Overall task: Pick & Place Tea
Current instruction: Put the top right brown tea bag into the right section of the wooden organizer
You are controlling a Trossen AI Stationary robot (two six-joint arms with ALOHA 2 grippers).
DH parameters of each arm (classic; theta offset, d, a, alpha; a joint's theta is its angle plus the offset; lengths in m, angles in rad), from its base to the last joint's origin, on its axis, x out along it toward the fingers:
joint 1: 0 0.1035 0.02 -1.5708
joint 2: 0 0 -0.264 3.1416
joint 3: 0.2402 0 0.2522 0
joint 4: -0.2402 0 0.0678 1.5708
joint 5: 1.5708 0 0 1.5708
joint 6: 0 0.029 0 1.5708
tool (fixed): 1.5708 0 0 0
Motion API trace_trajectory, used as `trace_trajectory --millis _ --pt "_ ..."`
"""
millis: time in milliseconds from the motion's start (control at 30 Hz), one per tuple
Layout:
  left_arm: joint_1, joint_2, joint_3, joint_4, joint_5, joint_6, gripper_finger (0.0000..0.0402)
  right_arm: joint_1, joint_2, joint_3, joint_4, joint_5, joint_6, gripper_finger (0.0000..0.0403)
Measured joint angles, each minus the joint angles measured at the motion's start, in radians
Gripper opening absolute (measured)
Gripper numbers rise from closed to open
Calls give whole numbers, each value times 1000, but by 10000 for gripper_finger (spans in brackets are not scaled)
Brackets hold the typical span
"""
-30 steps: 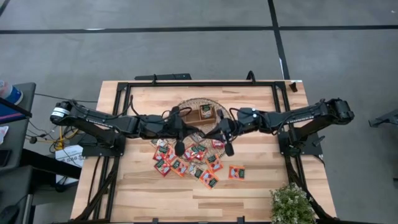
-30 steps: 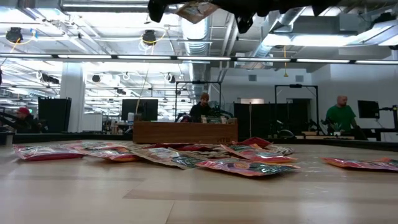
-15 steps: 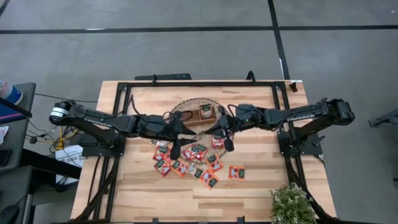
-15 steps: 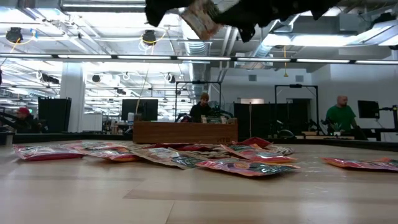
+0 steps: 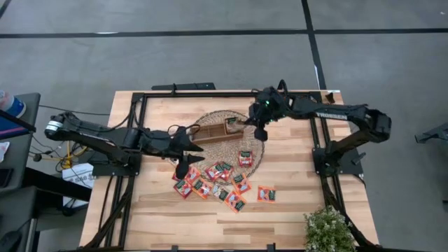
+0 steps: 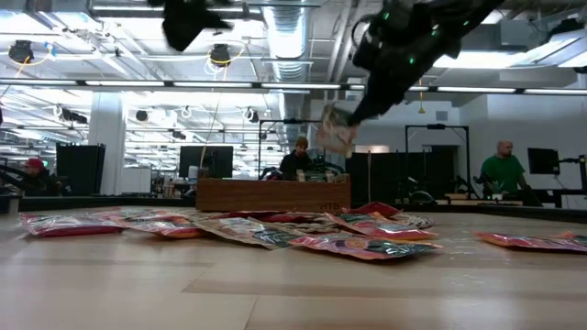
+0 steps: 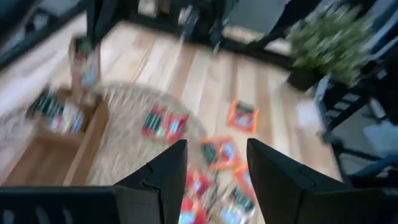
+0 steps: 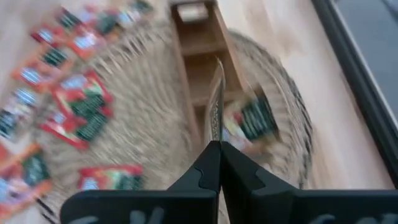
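High view had my left gripper (image 5: 183,168) at the left edge of the sachet pile, pulled back from the mat's middle where it hung a second before, its jaws now spread and empty. I took that as its sachet released, since it had been clamped shut then. Loose tea sachets (image 5: 220,183) lay scattered on the worktop (image 5: 294,210) below the woven mat (image 5: 210,150). Further right, my right gripper (image 5: 260,131) had swung up beside the wooden tray (image 5: 218,131), jaws pinched on one sachet (image 6: 336,134), so I judged a drop into the tray was next. Low view showed that sachet dangling above the tray, which the overhead hid. Right wrist view showed it edge-on over a compartment already holding tea.
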Motion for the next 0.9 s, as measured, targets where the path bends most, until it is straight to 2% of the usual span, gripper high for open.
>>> trace_trajectory --millis 300,633,900 --pt "0 -28 -158 61 -28 -75 158 13 166 141 -80 -1 -107 0" --pt "-7 -28 -173 76 -2 -94 158 9 358 357 -269 43 -179 0" --pt "-8 -28 -173 80 12 -94 158 10 436 446 -345 110 -194 0"
